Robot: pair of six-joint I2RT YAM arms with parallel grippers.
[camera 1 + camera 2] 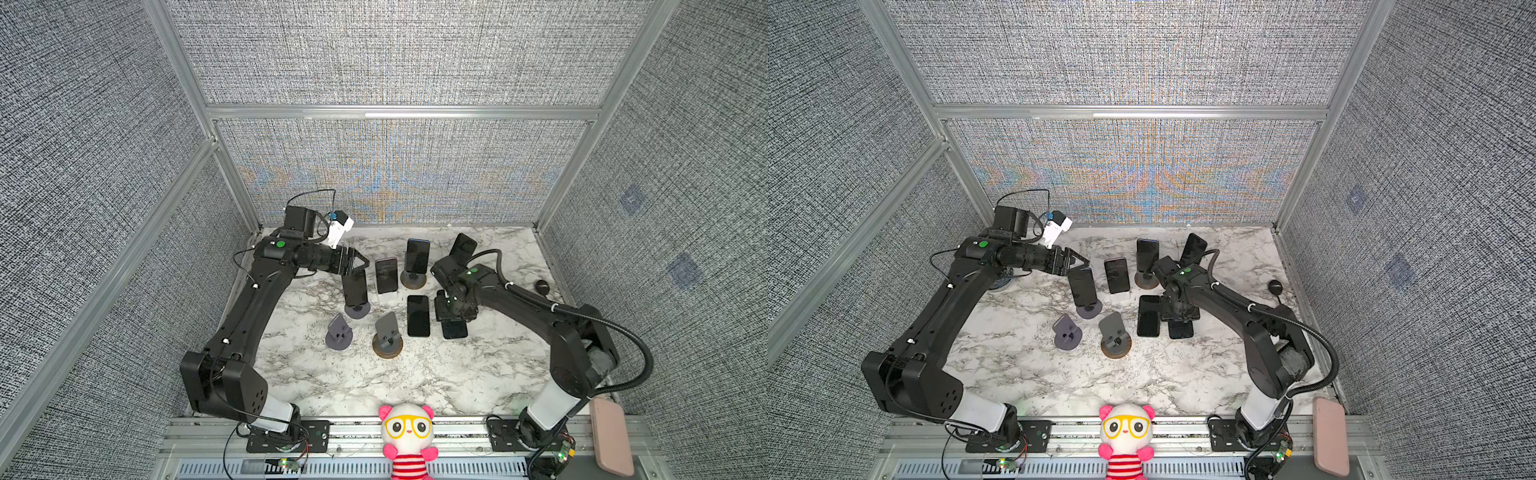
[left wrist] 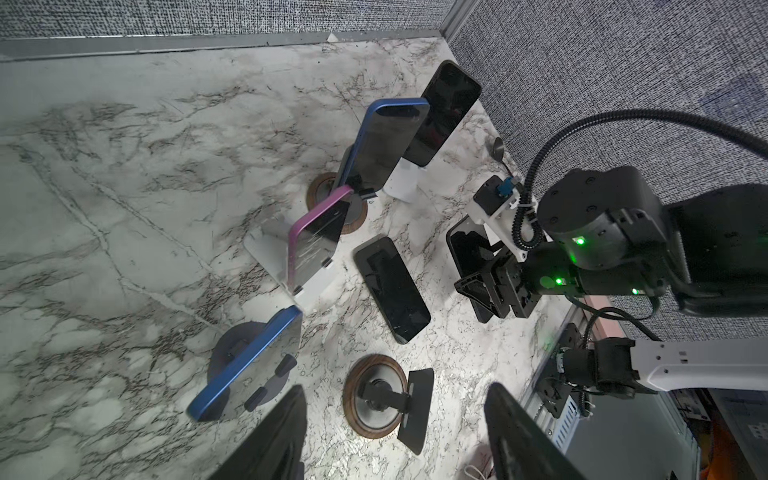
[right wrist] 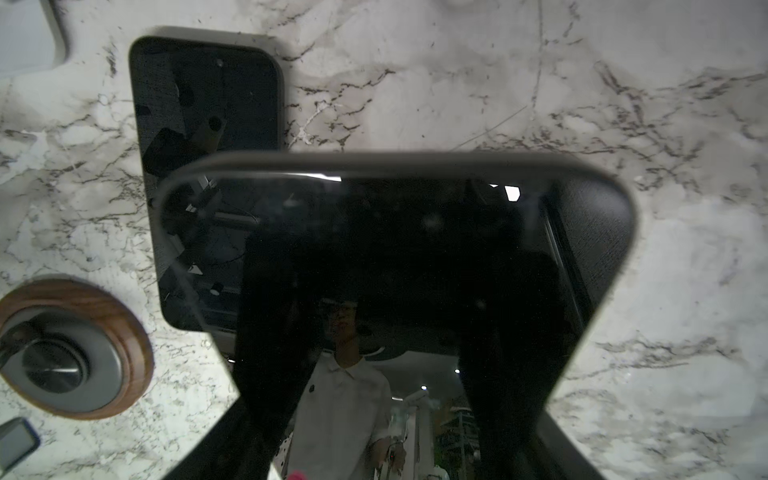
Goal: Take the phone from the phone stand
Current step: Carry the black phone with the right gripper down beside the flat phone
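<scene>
My right gripper (image 1: pixel 451 321) (image 3: pixel 395 395) is shut on the sides of a black phone (image 1: pixel 455 330) (image 3: pixel 395 228), which hangs screen-up just above the marble table (image 1: pixel 415 374), clear of any phone stand. My left gripper (image 1: pixel 359 264) (image 2: pixel 395 388) hovers open and empty over the top edge of a blue-edged phone (image 1: pixel 355 289) (image 2: pixel 249 361) that leans on a grey phone stand (image 1: pixel 357 309). Further phones sit in a white stand (image 1: pixel 386 275), a wood-based stand (image 1: pixel 417 257) and a stand at the back (image 1: pixel 462 247).
Two empty stands are near the middle: a grey one (image 1: pixel 338 332) and a wood-based one (image 1: pixel 387 338). A black phone (image 1: pixel 418 316) lies flat beside the held one. A black knob (image 1: pixel 541 286) is at the right edge and a plush toy (image 1: pixel 407 432) at the front rail.
</scene>
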